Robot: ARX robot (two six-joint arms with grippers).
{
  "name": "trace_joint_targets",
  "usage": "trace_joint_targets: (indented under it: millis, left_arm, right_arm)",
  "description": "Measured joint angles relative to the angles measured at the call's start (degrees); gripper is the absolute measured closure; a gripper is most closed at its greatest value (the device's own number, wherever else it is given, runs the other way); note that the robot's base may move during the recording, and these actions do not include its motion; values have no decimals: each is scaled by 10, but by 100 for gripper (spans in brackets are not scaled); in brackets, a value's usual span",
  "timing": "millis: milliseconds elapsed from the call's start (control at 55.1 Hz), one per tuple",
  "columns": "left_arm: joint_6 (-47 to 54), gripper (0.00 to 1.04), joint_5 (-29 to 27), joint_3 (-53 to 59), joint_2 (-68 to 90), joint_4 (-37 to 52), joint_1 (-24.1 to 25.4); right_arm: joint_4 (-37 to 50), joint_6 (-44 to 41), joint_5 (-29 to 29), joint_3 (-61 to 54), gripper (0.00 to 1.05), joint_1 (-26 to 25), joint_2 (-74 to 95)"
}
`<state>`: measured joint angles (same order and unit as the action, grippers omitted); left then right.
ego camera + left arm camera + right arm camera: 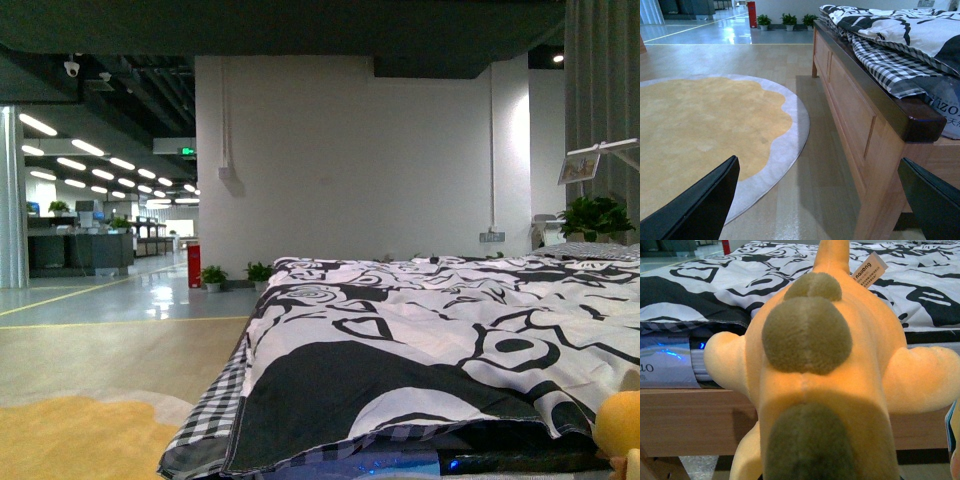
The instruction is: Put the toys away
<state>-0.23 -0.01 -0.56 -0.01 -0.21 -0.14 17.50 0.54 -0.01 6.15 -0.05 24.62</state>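
The plush toy (825,365) is looming before the right hand, likely bound for the bed (690,420) at twelve o'clock; its grip is hidden, so I cannot tell. The left hand (818,165) is hanging spread wide, empty.

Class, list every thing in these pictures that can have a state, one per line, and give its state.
plush toy: at the edge of the bed, back to the right wrist camera; any grip on it is hidden.
left gripper: open, empty.
right gripper: not in view.
duvet: spread over the bed, rumpled.
ceiling lights: on.
rug: lying flat.
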Motion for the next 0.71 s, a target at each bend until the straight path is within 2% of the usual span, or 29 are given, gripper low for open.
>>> trace_joint_targets:
  millis: [708]
  left_arm:
    - [0, 6, 0, 0, 0, 0, 0]
  right_arm:
    - [-54, -1, 0, -54, 97, 0, -120]
